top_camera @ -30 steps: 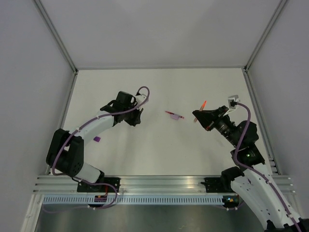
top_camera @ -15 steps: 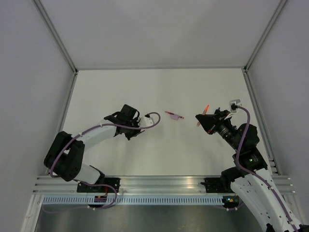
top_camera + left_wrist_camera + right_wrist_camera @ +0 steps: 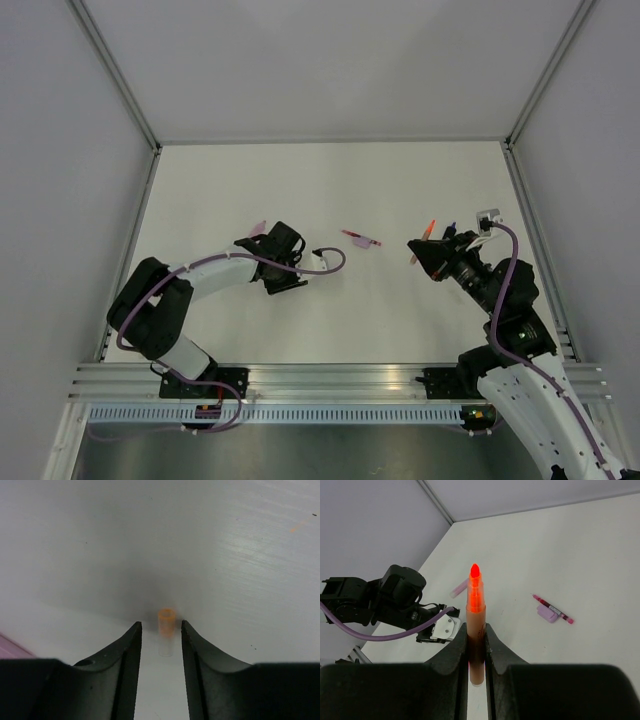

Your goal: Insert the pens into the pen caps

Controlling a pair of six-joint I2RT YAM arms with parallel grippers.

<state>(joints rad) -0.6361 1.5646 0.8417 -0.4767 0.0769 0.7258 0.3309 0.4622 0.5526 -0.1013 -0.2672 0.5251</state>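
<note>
My right gripper [image 3: 476, 645] is shut on an orange-red pen [image 3: 475, 615], bare tip up; in the top view the right gripper [image 3: 424, 250] holds the pen [image 3: 429, 230] above the table at the right. My left gripper [image 3: 161, 629] is open and low over the table, with a small orange pen cap [image 3: 166, 622] lying just beyond its fingertips, touching neither. In the top view the left gripper [image 3: 287, 272] hides this cap. A pink pen [image 3: 362, 238] lies mid-table against a purple pen cap [image 3: 547, 614].
A pale pink-purple pen-like piece [image 3: 258, 229] lies just behind the left arm and shows in the right wrist view [image 3: 460, 587]. The left arm's purple cable [image 3: 335, 262] loops out to its right. Grey walls enclose the table on three sides.
My left arm has swung right and toward the near edge, folding down low over the table. My right gripper has drifted slightly right with the orange-red pen in it.
</note>
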